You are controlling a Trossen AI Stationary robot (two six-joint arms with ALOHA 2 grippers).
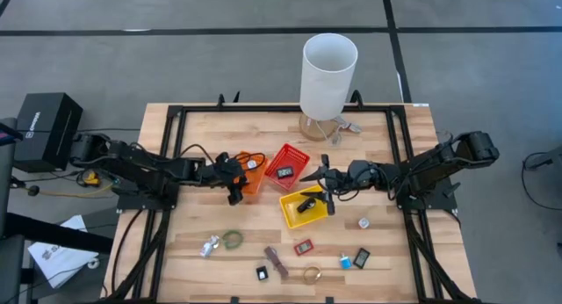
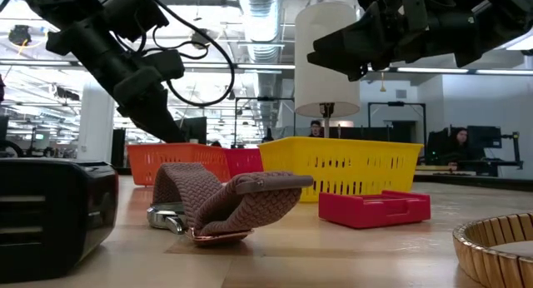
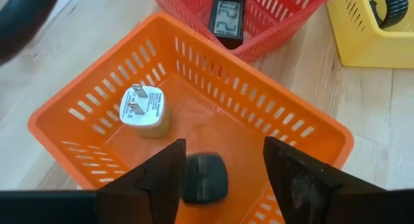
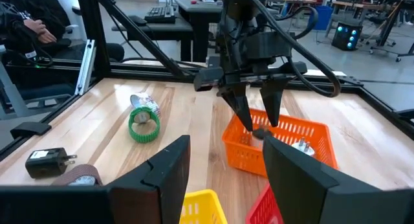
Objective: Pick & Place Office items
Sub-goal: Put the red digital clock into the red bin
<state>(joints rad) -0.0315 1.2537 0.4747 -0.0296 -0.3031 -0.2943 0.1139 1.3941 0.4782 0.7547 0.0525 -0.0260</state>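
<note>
While its fingers (image 3: 162, 179) are spread apart, the left gripper (image 3: 217, 179) is held over the orange basket (image 1: 252, 183), and a small dark rounded block (image 3: 204, 178) is seen between them, lying on the basket floor; whether the fingers touch it cannot be told. A white plug adapter (image 3: 145, 110) is shown beside it in the same basket. In the right wrist view the left gripper (image 4: 259, 123) is seen from the front, its tips dipped just inside the orange basket rim.

The right gripper (image 1: 318, 176) is poised above the gap between the red basket (image 1: 297, 155) and the yellow basket (image 1: 288, 213), with its fingers (image 4: 167, 166) parted and nothing held. A black device with a digital display (image 3: 228, 16) is contained in the red basket, and a black item (image 1: 306, 205) is lying in the yellow basket.

The remaining office items are scattered on the near part of the wooden table (image 1: 193, 128): a silvery clip (image 1: 209, 245) just beside a green ring (image 1: 232, 240), a small black block (image 1: 262, 272), a brown strip (image 1: 277, 261), a red block (image 1: 303, 247), a tan ring (image 1: 313, 273), a blue block (image 1: 345, 261) next to a black block (image 1: 361, 258), and a small white item. A tall white cylinder (image 1: 328, 74) is standing at the far edge of the table.
</note>
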